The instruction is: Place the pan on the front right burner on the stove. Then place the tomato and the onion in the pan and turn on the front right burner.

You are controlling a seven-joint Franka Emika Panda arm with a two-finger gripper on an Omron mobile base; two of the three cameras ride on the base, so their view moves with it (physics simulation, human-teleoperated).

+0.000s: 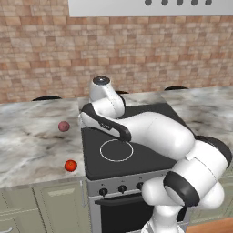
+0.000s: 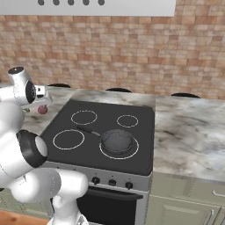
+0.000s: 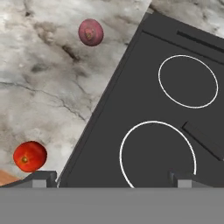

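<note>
The pan (image 2: 117, 141) sits inside the front right burner (image 2: 132, 154), the largest white ring on the stove (image 2: 88, 154). Its thin black handle (image 2: 86, 129) points back-left, and the handle's end (image 3: 203, 140) shows in the hand view. Left of the stove, the tomato (image 1: 70, 165) (image 3: 29, 156) lies near the counter's front edge. The onion (image 1: 63, 126) (image 3: 91, 32) lies farther back on the same counter. My gripper (image 3: 113, 178) hovers above the cooktop's left edge, open wide with nothing between its fingers. The tomato lies just left of its left fingertip (image 3: 43, 177).
Black knobs (image 2: 112, 182) line the stove's silver front panel. Marble counter runs on both sides (image 1: 32, 141) (image 2: 189, 127), with a brick wall behind. My own arm (image 1: 154, 136) crosses over the right half of the cooktop in the left base view.
</note>
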